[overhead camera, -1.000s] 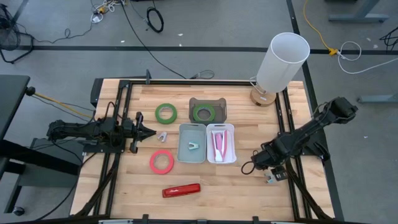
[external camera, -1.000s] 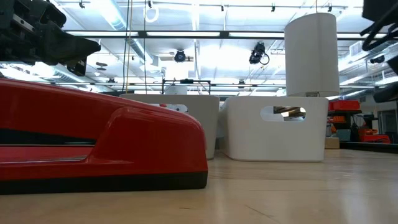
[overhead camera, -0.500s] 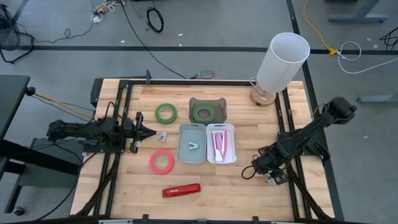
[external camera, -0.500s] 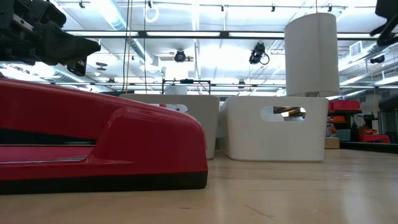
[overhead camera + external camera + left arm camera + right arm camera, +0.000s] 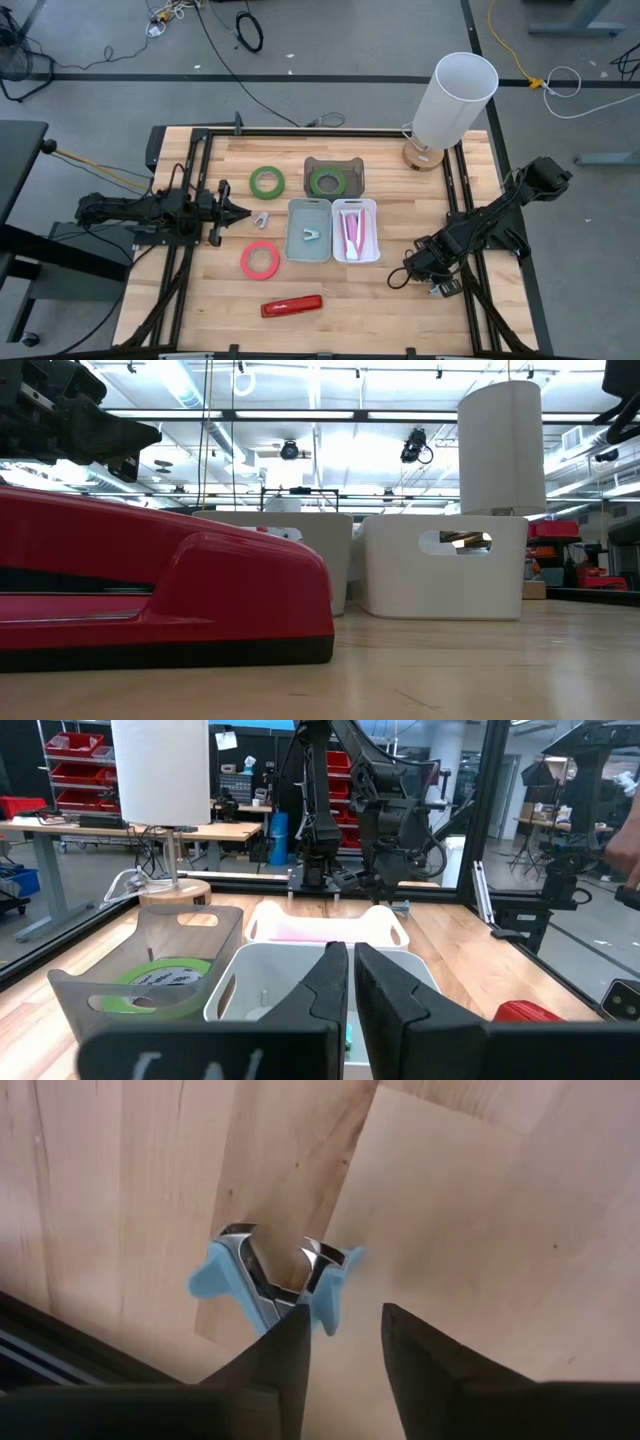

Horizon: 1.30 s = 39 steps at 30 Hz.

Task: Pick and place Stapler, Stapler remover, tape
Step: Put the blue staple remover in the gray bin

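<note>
Right gripper (image 5: 340, 1345): spread, low over light-blue staple remover (image 5: 272, 1275) on wooden counter (image 5: 350, 300).
Left gripper (image 5: 350, 985): pressed together, facing white bins (image 5: 332, 230).
Writing: none readable.

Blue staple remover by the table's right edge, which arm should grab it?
Right. The right gripper hangs open just above the blue staple remover; the left gripper sits far across the table.

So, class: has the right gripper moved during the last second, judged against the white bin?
Yes. In the high view the right gripper has slipped slightly toward the table's front edge, away from the white bin, which stayed put.
</note>
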Tool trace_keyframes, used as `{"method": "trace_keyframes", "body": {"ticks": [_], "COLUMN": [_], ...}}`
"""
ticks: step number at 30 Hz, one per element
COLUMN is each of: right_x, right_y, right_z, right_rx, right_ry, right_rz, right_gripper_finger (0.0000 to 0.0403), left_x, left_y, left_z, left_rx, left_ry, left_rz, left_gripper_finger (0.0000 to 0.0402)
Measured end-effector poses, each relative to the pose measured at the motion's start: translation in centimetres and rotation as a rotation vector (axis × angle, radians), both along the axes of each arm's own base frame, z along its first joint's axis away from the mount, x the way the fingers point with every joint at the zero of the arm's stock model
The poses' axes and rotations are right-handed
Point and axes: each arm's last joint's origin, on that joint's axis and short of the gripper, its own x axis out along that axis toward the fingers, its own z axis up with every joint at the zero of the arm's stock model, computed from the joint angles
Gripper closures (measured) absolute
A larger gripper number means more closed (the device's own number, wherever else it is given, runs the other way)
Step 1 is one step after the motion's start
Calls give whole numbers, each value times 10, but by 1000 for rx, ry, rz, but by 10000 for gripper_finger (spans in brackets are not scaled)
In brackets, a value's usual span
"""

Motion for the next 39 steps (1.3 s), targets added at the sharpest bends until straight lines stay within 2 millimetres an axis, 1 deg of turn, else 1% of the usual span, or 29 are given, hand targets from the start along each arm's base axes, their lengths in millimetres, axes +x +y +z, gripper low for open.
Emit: {"method": "trace_keyframes", "body": {"ticks": [12,21,24,27,32,36,39], "right_x": [1,4,6,8,18,32,45], "right_y": [1,3,5,6,12,16,15], "right_z": [0,0,1,3,16,35,53], "right_rx": [5,33,60,68,86,112,122], "right_ry": [-6,-40,-45,-57,-117,-200,-281], "right_rz": [-7,-12,-22,-22,-6,7,2], "right_gripper_finger": [348,390,398,399,400,401,401], "left_x": [0,0,0,0,0,0,0], "left_y": [0,0,0,0,0,0,0], "left_z": [0,0,0,0,0,0,0], "left_rx": [0,0,0,0,0,0,0], "left_ry": [0,0,0,0,0,0,0], "left_rz": [0,0,0,0,0,0,0], "left_gripper_finger": [374,374,374,374,374,374,374]}}
